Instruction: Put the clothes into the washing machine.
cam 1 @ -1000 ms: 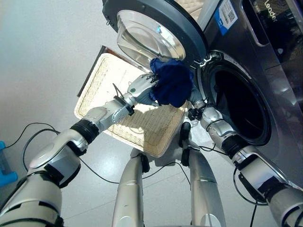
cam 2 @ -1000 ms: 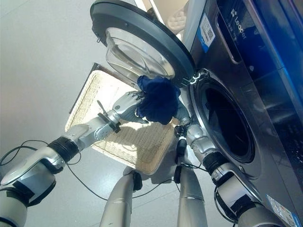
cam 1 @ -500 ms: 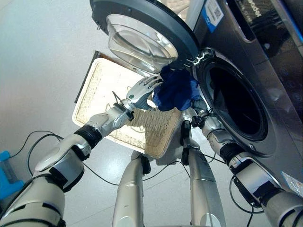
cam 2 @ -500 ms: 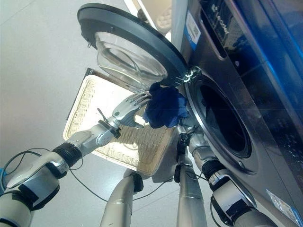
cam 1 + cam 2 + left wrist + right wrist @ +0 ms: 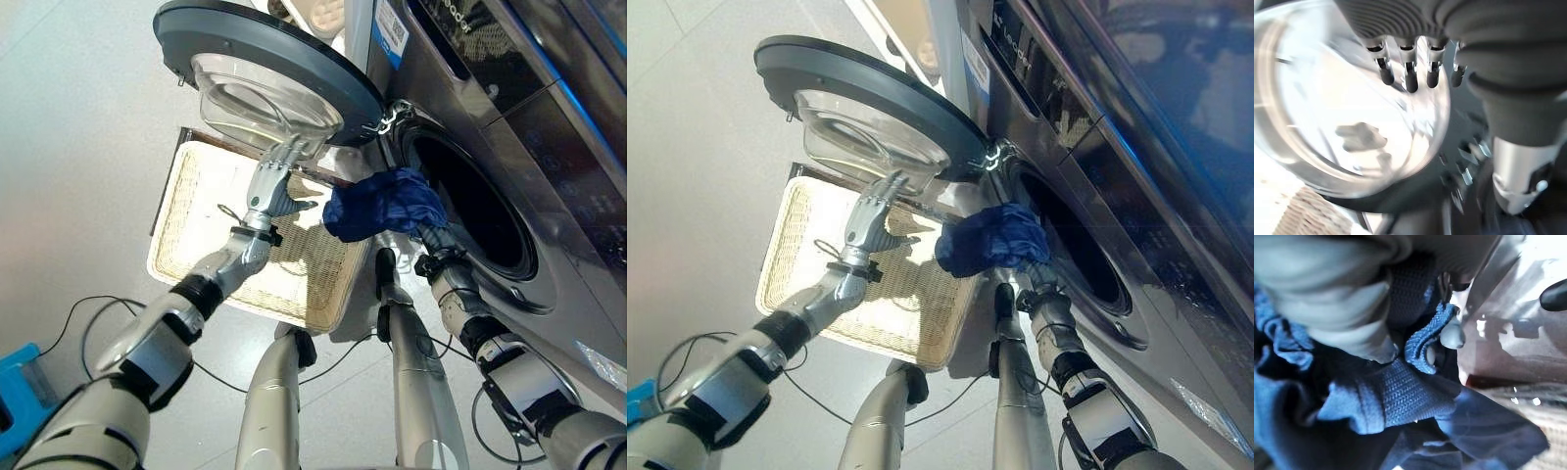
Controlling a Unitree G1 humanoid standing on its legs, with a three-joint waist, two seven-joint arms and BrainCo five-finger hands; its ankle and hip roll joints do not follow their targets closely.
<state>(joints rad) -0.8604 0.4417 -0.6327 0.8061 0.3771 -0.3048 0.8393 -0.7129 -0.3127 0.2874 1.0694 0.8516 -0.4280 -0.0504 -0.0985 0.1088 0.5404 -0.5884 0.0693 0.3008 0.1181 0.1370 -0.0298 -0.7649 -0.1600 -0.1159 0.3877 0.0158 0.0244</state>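
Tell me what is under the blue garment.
Under the blue garment lie the near corner of the wicker tray and pale floor. The right hand carrying it is mostly buried in the cloth, its fingers hidden.

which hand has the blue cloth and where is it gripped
The right hand holds the blue garment, fingers bunched into a knit fold at its machine-side end. The left hand is open, holding nothing.

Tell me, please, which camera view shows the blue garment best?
The left eye view: the whole blue garment hangs bunched from the right hand at the drum opening. The right eye view matches. The right wrist view shows close folds; the left wrist view shows the door glass.
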